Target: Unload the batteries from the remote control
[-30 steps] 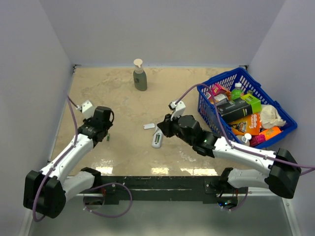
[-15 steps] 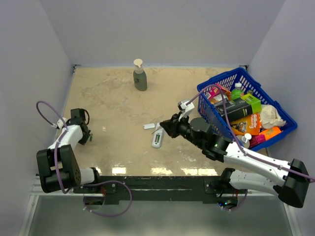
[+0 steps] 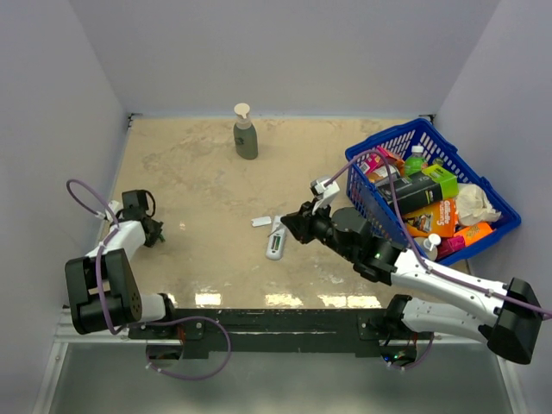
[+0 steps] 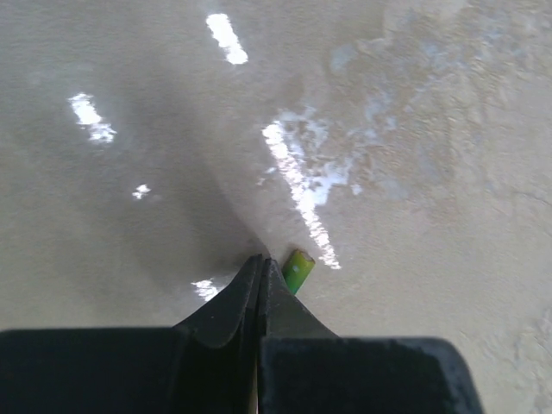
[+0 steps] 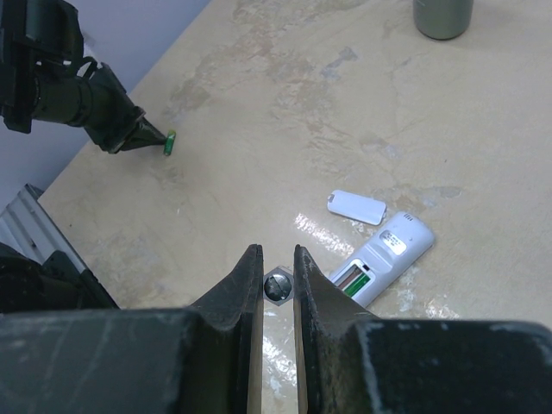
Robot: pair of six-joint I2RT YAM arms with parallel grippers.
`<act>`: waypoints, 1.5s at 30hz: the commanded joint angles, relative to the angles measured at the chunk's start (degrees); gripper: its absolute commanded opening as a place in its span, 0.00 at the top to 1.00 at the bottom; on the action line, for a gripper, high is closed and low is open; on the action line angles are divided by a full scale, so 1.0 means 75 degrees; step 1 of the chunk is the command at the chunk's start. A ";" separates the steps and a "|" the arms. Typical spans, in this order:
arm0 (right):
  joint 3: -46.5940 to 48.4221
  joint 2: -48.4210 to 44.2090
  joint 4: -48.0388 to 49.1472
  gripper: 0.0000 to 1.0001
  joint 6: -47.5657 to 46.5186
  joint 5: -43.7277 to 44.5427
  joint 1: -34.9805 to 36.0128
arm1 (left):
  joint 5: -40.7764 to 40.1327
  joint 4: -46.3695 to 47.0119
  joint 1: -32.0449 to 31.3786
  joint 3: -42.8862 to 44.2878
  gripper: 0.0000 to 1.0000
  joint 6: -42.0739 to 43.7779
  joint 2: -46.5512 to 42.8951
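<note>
Left gripper (image 4: 260, 264) is shut, a battery (image 4: 298, 270) just beside its tip. Right gripper (image 5: 278, 253), narrowly apart, hovers near the remote control (image 5: 385, 254).

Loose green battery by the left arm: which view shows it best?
Left wrist: the battery lies close up beside the left fingers. Right wrist shows it small and distant; top external doesn't resolve it.

The remote control (image 3: 276, 242) lies mid-table, just before my right gripper (image 3: 287, 226), the cover (image 3: 260, 222) behind-left of it. One battery (image 4: 298, 269) lies far left, beside my left gripper (image 4: 259, 263). A bottle (image 3: 246, 132) stands behind, a basket (image 3: 355, 185) right.
</note>
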 commanded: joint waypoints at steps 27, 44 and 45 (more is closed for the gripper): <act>-0.0109 0.1079 0.0156 1.00 -0.0075 0.1351 -0.0729 | 0.3611 0.1976 -0.2561 -0.0429 0.52 0.2083 -0.1732; 0.0196 0.2157 0.0707 1.00 -0.0509 0.0883 -0.1058 | 0.4432 0.4494 -0.5375 -0.0791 0.50 0.0934 -0.0338; 0.0173 0.2134 0.0719 1.00 -0.0474 0.0801 -0.1046 | 0.4420 0.4554 -0.5457 -0.0792 0.50 0.0911 -0.0267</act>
